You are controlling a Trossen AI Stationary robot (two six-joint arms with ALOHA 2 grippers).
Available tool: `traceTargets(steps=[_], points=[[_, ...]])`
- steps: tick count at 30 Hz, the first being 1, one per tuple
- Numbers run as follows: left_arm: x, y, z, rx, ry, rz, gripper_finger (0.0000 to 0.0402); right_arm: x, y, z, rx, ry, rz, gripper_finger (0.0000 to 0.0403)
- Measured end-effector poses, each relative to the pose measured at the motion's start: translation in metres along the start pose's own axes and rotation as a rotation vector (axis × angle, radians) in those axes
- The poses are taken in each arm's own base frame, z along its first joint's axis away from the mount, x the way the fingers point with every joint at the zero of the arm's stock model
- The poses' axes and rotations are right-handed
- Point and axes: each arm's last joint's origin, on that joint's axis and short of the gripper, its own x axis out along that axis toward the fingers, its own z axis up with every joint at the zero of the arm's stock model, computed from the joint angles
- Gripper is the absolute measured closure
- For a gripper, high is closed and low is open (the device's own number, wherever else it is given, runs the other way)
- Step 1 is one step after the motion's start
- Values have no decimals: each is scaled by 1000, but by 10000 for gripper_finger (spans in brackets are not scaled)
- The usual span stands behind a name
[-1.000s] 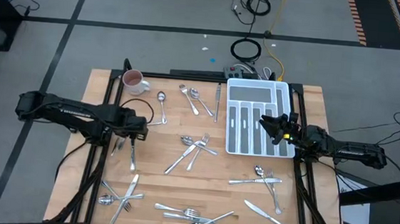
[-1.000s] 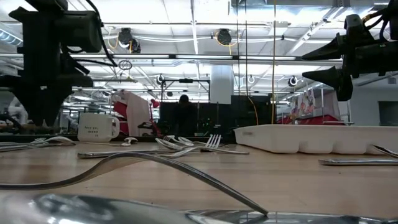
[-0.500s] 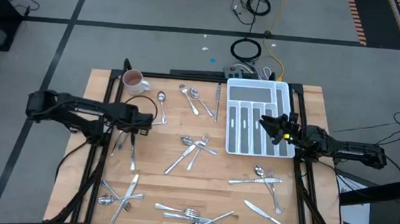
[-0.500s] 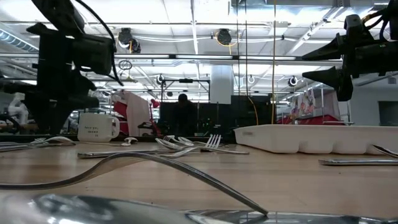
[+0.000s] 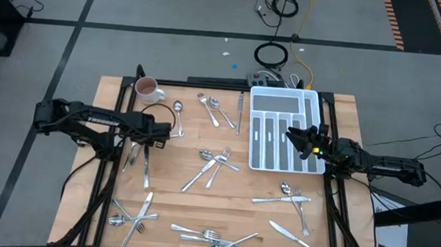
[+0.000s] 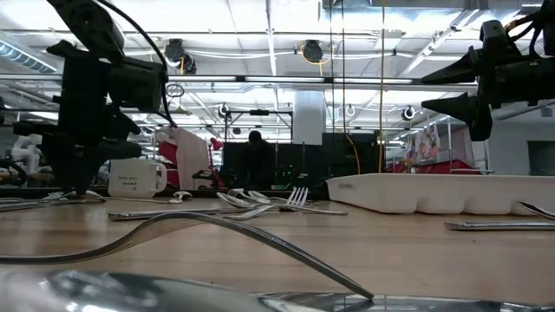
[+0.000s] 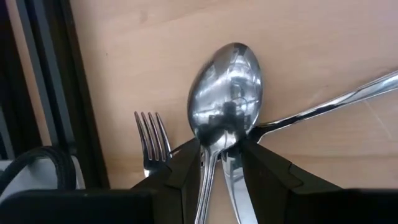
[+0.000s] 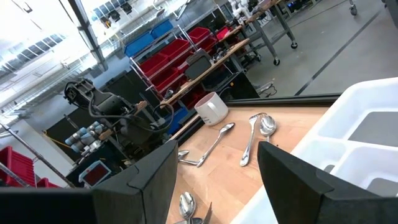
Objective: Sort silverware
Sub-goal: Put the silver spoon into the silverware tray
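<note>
Silverware lies scattered over the wooden table [image 5: 198, 208]. My left gripper [image 5: 156, 137] points steeply down at the table's left side, open. Its two fingers stand on either side of the neck of a spoon [image 7: 225, 93] that lies flat with its bowl up. A fork [image 7: 152, 140] lies beside the spoon, and another handle [image 7: 329, 109] runs out from under it. In the low view this gripper [image 6: 74, 186] reaches down almost to the tabletop. My right gripper [image 5: 292, 137] waits open and level above the white tray [image 5: 310, 107], holding nothing. My left gripper comes from above with one finger [image 7: 186, 177] on each side of the spoon's neck [image 7: 214, 149], lying across the handle. The spoon rests on the table. Whether either finger touches it, I cannot tell.
A white mug [image 5: 146, 90] stands at the far left corner. More spoons [image 5: 212, 107] lie near the far edge. Forks and knives are crossed at the middle [image 5: 213, 164], right [image 5: 289, 198] and near edge [image 5: 211, 237]. Black frame rails [image 5: 115, 162] run along the table's sides.
My left gripper has gone toward the table's far edge and down toward the silverware at the left, tipping more steeply downward. Most of this happened in the first half second. The gap between its fingers looks unchanged. The silverware has stayed where it was.
</note>
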Motion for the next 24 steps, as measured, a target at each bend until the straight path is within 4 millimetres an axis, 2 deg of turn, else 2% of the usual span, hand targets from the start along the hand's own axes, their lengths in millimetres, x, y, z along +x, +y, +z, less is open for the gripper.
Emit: traceTargets(steps=[8,11,17,24], points=[[13,2,-2,-11,2,-3,282,0,0,0,0,0,-2,188],[15,3,-3,-15,3,-2,305,0,0,0,-1,0,-2,188],[14,2,-2,-19,2,-5,385,0,0,0,-2,1,-6,188],[9,-1,0,-24,3,-28,390,0,-1,-1,-5,7,-10,188]])
